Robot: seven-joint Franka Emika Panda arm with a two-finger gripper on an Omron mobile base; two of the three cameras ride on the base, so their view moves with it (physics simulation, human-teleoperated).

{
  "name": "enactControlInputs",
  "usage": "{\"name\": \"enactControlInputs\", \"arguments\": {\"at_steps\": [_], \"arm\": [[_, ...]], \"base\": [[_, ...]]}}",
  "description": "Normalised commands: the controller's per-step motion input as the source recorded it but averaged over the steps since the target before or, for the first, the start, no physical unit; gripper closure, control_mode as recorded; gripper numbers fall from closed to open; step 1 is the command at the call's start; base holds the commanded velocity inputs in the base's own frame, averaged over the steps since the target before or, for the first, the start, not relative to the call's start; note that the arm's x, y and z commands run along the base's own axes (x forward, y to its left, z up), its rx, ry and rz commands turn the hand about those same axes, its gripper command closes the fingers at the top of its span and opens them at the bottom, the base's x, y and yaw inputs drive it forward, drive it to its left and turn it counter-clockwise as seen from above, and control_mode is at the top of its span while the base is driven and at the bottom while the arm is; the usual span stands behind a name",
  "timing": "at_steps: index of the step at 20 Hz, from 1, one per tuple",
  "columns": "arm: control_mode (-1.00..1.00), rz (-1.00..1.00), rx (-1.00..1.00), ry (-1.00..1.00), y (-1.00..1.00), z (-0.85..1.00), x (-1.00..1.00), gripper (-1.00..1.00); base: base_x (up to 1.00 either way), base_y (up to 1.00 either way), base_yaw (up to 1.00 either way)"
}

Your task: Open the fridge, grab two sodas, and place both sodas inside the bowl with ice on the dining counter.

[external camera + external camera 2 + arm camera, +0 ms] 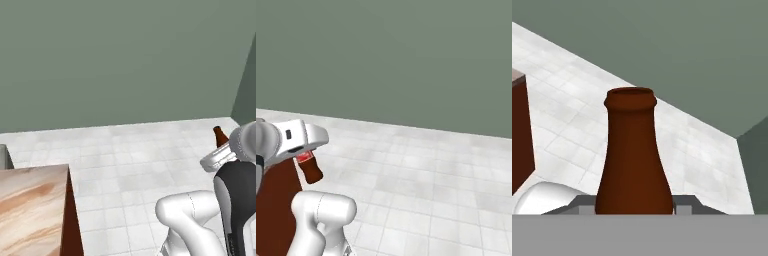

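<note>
Hand view: claw (633,210) grips soda (633,160), base hidden.

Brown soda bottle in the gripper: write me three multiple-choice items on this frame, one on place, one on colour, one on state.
1. Where is the brown narrow-necked soda bottle?
A. in the gripper, above the floor
B. lying on the pale tiled floor
C. standing on the marbled counter top

2. What colour is the wall behind?
A. red
B. grey-green
C. white

3. How does the bottle stand in the right base view?
A. upright
B. tilted
C. lying flat

Answers: 1 A, the gripper clasps it clear of the floor; 2 B, all views show a grey-green wall; 3 B, it slants under the hand.
</note>
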Motion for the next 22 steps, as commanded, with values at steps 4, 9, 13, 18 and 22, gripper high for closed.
{"name": "enactControlInputs", "arguments": {"at_steps": [4,9,13,18,22], "arm": [[1.00,0.00,0.00,0.00,0.00,0.00,0.00,1.00],[1.00,0.00,0.00,0.00,0.00,0.00,0.00,1.00],[1.00,0.00,0.00,0.00,0.00,0.00,0.00,1.00],[1.00,0.00,0.00,0.00,0.00,0.00,0.00,1.00],[1.00,0.00,0.00,0.00,0.00,0.00,0.00,1.00]], "base": [[0.82,-0.25,0.43],[0.84,-0.21,0.44],[0.92,-0.30,0.45],[0.92,-0.41,0.43],[0.90,-0.38,0.45]]}}
